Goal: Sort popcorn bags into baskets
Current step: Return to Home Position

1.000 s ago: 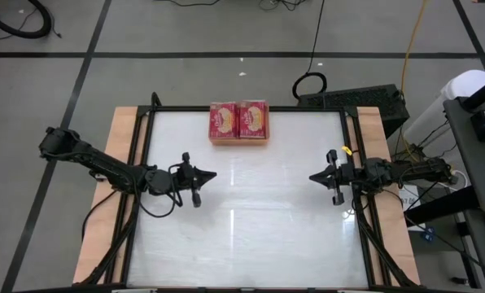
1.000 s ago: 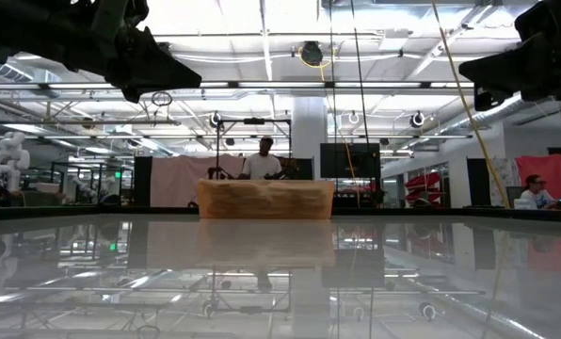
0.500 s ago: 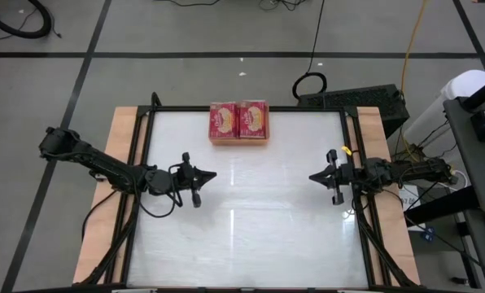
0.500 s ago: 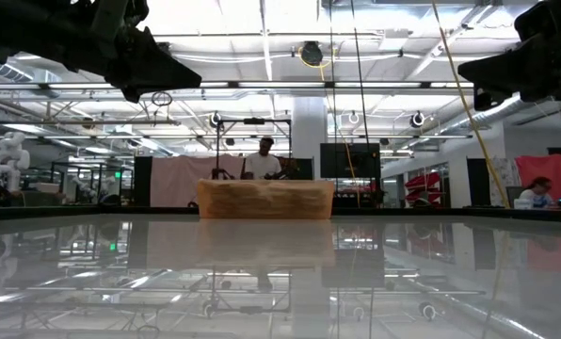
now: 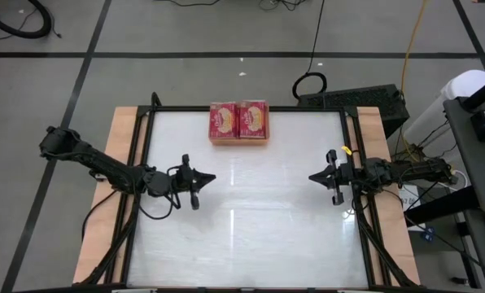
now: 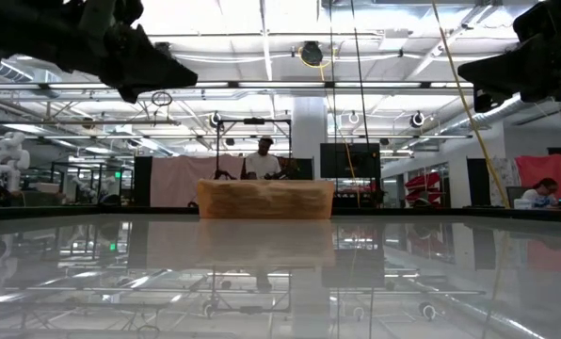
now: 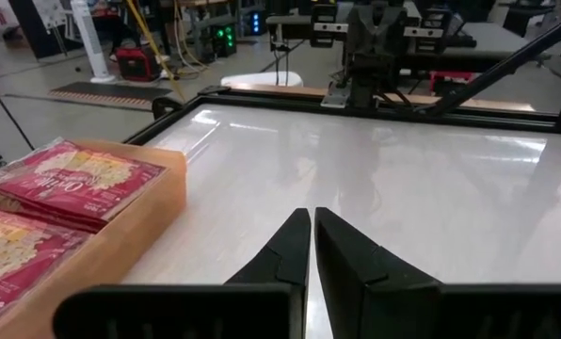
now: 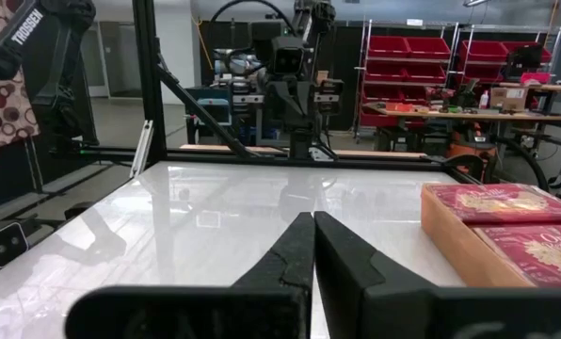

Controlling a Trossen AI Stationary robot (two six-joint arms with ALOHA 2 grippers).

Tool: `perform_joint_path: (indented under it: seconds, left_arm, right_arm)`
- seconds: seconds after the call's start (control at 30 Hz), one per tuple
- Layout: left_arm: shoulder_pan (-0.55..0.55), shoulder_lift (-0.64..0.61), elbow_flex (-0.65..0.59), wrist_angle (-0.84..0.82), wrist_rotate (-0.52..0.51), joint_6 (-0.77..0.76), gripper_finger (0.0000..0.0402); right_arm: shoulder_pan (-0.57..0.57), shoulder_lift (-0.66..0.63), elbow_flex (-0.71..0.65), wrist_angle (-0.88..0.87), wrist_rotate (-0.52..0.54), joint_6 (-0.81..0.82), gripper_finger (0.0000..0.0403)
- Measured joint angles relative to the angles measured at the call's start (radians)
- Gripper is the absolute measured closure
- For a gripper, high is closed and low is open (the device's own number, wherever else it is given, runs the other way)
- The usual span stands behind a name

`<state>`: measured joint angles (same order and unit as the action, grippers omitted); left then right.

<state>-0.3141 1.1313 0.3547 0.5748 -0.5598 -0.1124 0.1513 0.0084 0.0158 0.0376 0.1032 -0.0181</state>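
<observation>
The popcorn bags (image 5: 239, 120) are all in the orange tray (image 5: 239, 144) at the far edge of the table (image 5: 251, 228), in two piles side by side, with the popcorn picture facing up on the top ones. No loose bag shows anywhere else on the glossy white top, so the sorting looks pretty much done.

Handling-wise, these look like light, flat, slick packets that would flex and slide. A pinch across a short edge or a corner seems the safest hold. Pressing down flat would probably just skate them around.

The left gripper (image 5: 212, 177) hovers over the left-middle of the table, fingers pressed together with nothing between them. The right gripper (image 5: 312, 178) hangs opposite, near the right edge, also clamped closed and empty. Both are well apart from the tray.
</observation>
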Motion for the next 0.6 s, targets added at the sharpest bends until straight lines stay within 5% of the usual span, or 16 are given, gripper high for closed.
perform_joint_path:
  seconds: [0.33, 0.6]
  left_arm:
    - [-0.023, 0.0, -0.226, 0.363, 0.004, -0.003, 0.0376]
    - [-0.029, -0.01, -0.345, 0.489, 0.023, 0.012, 0.0376]
  right_arm:
    - [0.0, 0.0, 0.0, 0.002, 0.0, -0.001, 0.0397]
    - [0.0, 0.0, -0.001, 0.002, 0.0, -0.001, 0.0397]
